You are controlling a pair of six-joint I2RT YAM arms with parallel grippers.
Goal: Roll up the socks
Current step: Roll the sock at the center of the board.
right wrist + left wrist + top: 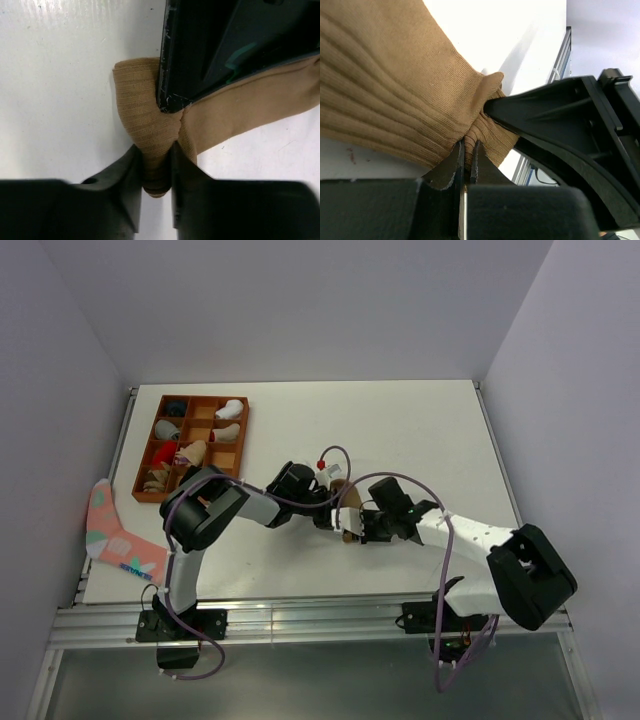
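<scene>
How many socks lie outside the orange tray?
2: the tan sock mid-table, pinched by the left claw and right claw; the pink sock at the left edge. Arms may hide others.

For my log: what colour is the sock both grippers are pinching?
Plain tan-brown sock, ribbed; clearest in the left wrist view.

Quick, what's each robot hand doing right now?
The left hand: closed, pinching the tan sock.
The right hand: closed on a fold of the same sock.
</scene>
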